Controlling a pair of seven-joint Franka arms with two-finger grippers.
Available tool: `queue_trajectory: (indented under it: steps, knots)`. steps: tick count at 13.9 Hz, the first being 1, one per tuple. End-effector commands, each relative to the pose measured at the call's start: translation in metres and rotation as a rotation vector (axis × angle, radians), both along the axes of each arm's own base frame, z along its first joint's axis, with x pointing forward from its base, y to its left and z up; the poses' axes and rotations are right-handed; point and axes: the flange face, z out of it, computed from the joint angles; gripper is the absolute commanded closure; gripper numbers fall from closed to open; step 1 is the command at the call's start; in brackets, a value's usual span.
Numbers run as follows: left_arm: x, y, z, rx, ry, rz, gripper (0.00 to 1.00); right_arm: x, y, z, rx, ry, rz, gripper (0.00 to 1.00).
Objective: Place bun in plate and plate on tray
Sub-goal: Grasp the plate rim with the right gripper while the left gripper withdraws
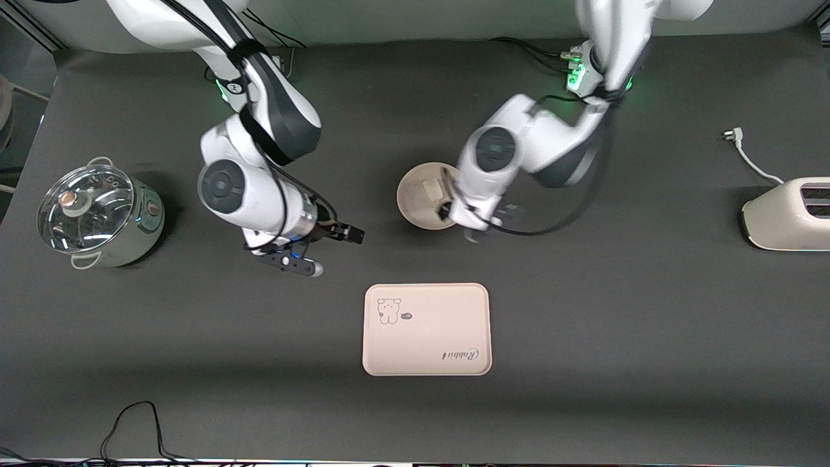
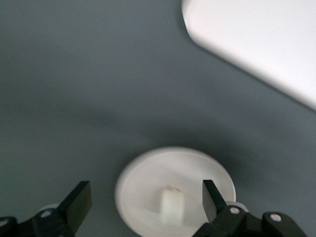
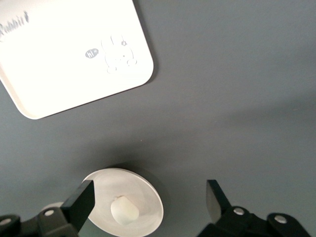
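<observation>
The left gripper (image 2: 145,197) hangs wide open over the round cream plate (image 2: 138,197), apparently clear of the small white bun (image 2: 172,207) on it. The right gripper (image 3: 148,202) is wide open, empty, over bare table.

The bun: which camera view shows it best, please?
The right wrist view: the bun lies whole and unobstructed in the plate. The left wrist view shows it blurred, between the open left claw fingers. The front view shows it small, beside the left arm.

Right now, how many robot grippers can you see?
2. The left gripper hangs open over the plate that holds the bun. The right gripper hangs open over bare table between the pot and the tray.
</observation>
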Motion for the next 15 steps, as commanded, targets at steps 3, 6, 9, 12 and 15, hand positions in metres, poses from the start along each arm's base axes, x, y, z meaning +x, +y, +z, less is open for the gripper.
queue_trajectory:
  steps: [3, 6, 9, 12, 15]
  knots:
    - [0.068, 0.142, 0.097, -0.020, -0.041, -0.053, 0.00, -0.046, 0.054, -0.046, -0.035, -0.005, 0.035, 0.00]
    - [0.080, 0.231, 0.126, -0.023, -0.090, -0.110, 0.00, -0.089, 0.083, -0.083, -0.061, -0.094, 0.129, 0.00]
    - [0.070, 0.288, 0.148, 0.003, -0.103, -0.190, 0.00, -0.120, 0.095, -0.115, -0.059, -0.121, 0.184, 0.01]
    - [0.054, 0.314, 0.156, 0.051, -0.094, -0.207, 0.00, -0.127, 0.091, -0.146, -0.075, -0.107, 0.234, 0.01]
    - [0.048, 0.321, 0.162, 0.148, -0.095, -0.247, 0.00, -0.136, 0.097, -0.171, -0.082, -0.102, 0.255, 0.01]
